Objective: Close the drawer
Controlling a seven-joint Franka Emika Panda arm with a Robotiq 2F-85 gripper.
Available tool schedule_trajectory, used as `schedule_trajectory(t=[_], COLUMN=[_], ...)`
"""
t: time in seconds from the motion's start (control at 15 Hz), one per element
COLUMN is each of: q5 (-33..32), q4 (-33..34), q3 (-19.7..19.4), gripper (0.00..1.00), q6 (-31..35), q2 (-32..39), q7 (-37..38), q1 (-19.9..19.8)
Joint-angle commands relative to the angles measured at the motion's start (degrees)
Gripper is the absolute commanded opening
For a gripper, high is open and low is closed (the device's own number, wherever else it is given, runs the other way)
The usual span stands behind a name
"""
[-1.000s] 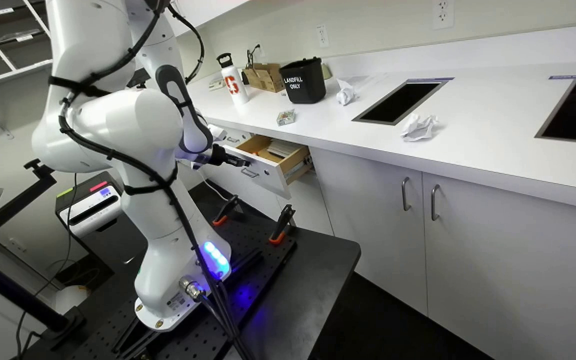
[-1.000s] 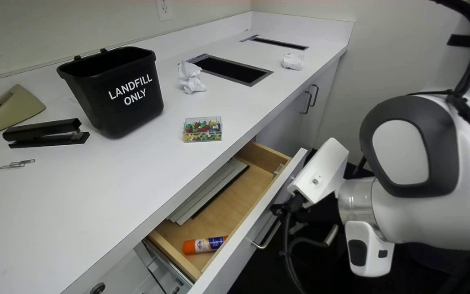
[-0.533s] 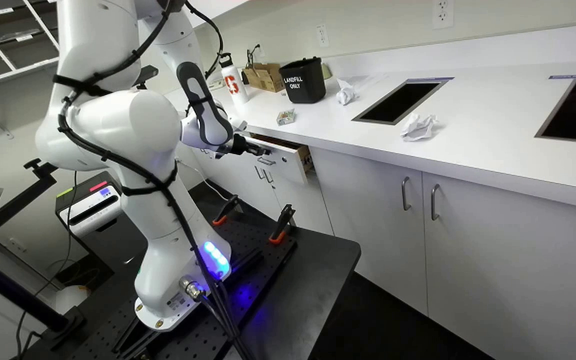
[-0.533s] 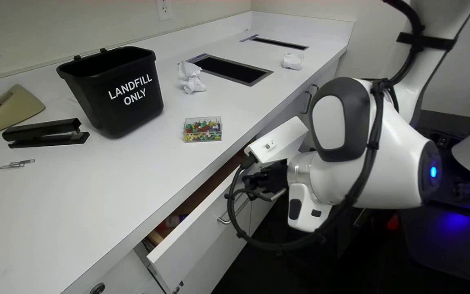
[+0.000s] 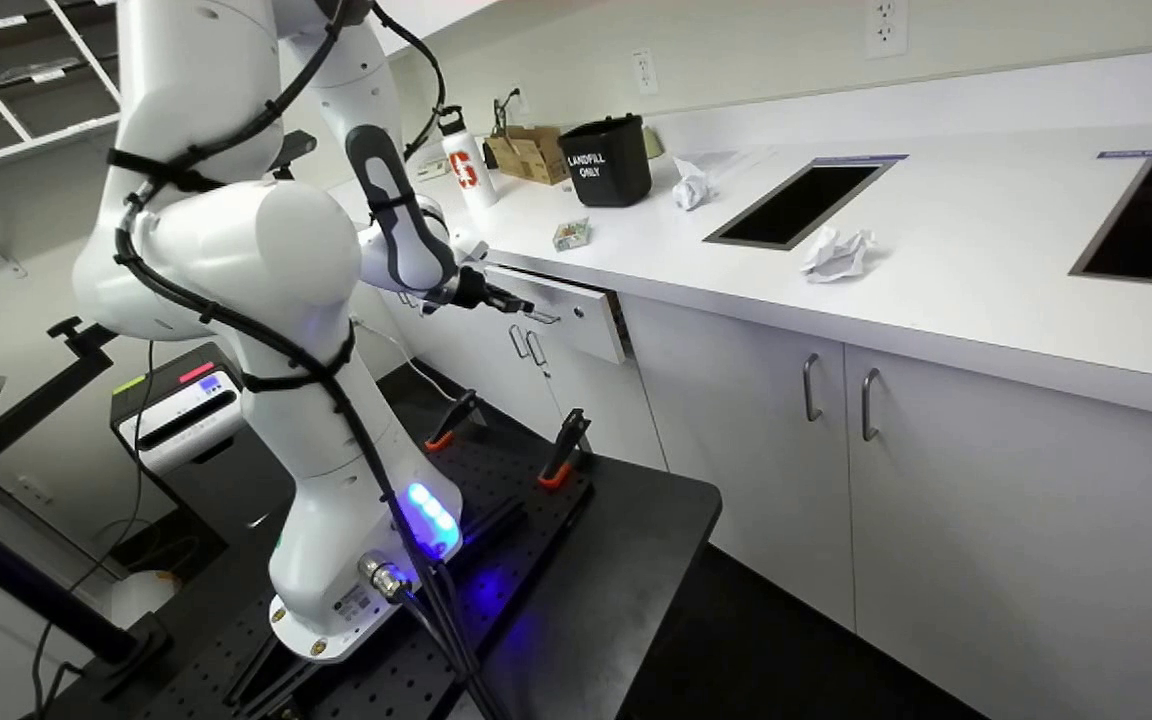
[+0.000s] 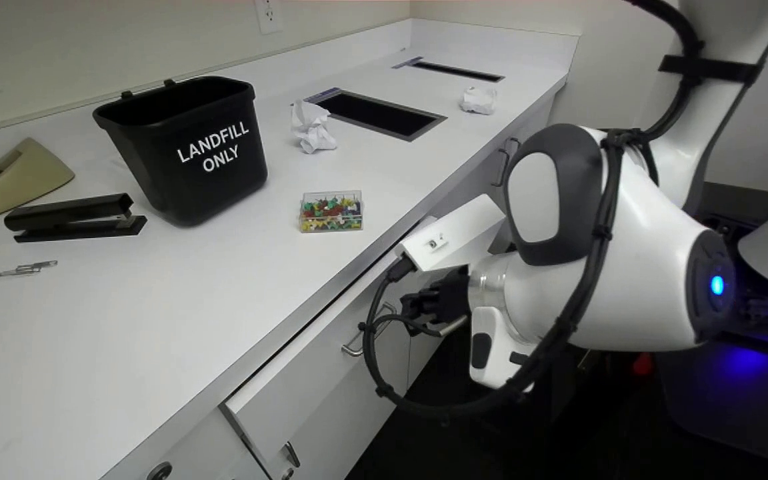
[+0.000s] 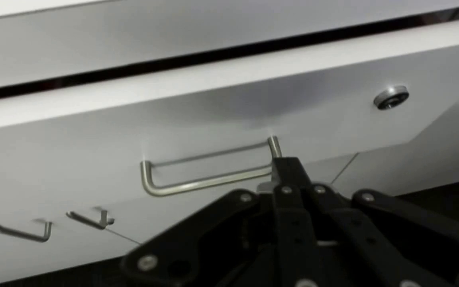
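The drawer shows its flat white front in both exterior views (image 5: 591, 318) (image 6: 311, 387) and in the wrist view (image 7: 74, 147). It stands slightly out from the cabinet, with a dark narrow gap behind its top edge. Its inside is hidden. Its metal handle (image 7: 209, 183) shows in the wrist view. My gripper (image 7: 291, 171) is shut with its fingertips together, nothing seen between them. The tips overlap the handle's right end in the wrist view; I cannot tell whether they touch it. The gripper also shows in front of the drawer in both exterior views (image 5: 528, 306) (image 6: 411, 310).
The white countertop (image 6: 177, 333) overhangs the drawer. On it stand a black bin (image 6: 191, 153), a stapler (image 6: 74, 217), a pushpin box (image 6: 331, 212) and crumpled papers (image 6: 312, 127). Cabinet doors with bar handles (image 5: 811, 387) lie beside the drawer. Clamps (image 5: 564, 450) sit on the black robot table.
The drawer has slid inward from wide open to a narrow gap, hiding the glue stick inside. The arm moved toward the cabinet with it, then dropped slightly in the last half second.
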Motion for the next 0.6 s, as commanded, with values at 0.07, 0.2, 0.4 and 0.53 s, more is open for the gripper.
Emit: schedule_trajectory(t=[0.07, 0.2, 0.4, 0.53], q5=[10.97, 16.01, 22.08, 25.23], q4=[-10.71, -13.44, -15.46, -15.87], q3=[4.19, 5.69, 6.82, 7.01], gripper=[0.00, 0.00, 0.00, 0.00], q6=[-1.95, -2.10, -1.21, -1.19], q2=[-12.73, -16.94, -21.21, -22.90], q7=[-1.22, -1.92, -4.82, -7.04], q1=[0.85, 0.77, 0.47, 0.55])
